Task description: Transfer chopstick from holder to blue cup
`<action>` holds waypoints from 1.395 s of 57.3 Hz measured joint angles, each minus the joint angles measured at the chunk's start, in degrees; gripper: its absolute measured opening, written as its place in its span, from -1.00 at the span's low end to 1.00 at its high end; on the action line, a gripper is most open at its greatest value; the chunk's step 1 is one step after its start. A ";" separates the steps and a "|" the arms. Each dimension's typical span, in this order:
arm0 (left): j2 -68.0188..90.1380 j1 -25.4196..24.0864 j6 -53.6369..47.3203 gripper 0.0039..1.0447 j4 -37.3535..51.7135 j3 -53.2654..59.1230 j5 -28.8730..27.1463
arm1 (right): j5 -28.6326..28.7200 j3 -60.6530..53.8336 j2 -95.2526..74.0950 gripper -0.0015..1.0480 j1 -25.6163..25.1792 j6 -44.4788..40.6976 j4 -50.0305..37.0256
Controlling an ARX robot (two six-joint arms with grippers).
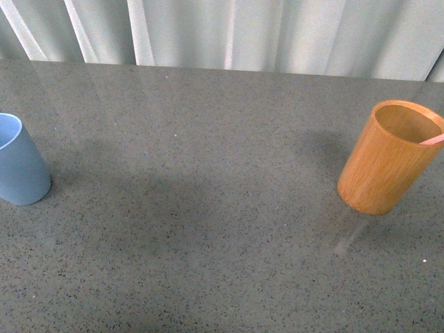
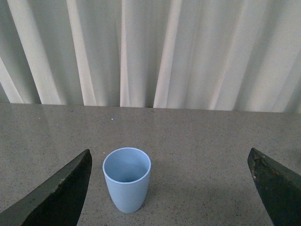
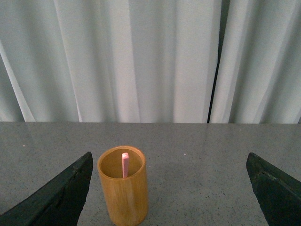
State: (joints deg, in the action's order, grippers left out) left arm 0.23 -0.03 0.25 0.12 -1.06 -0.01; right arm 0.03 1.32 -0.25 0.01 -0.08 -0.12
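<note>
The orange-brown wooden holder (image 1: pixel 390 157) stands upright at the table's right side. A pink chopstick (image 1: pixel 433 139) leans inside it, its end showing at the rim. The light blue cup (image 1: pixel 21 160) stands upright and empty at the far left edge. No arm shows in the front view. In the left wrist view the blue cup (image 2: pixel 127 179) stands ahead of my open left gripper (image 2: pixel 169 188), close to one finger. In the right wrist view the holder (image 3: pixel 123 186) with the chopstick (image 3: pixel 125 165) stands ahead of my open right gripper (image 3: pixel 169 188), close to one finger.
The grey speckled table (image 1: pixel 208 208) runs back to a pale curtain (image 1: pixel 229 31). A wide stretch of tabletop lies between the two cups.
</note>
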 joint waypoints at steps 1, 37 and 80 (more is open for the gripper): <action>0.00 0.00 0.00 0.87 0.00 0.00 0.00 | 0.00 0.00 0.00 0.81 0.00 0.00 0.00; 54.53 -16.90 -0.17 0.87 -6.14 -27.69 7.26 | -0.02 0.00 0.00 0.81 0.00 0.00 0.00; 102.42 -13.64 -6.27 0.87 -1.33 -49.90 -4.09 | 0.00 0.00 0.00 0.81 0.00 0.00 0.00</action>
State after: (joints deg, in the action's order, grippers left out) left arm 102.65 -13.67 -6.02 -1.21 -50.96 -4.10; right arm 0.03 1.32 -0.25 0.01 -0.08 -0.12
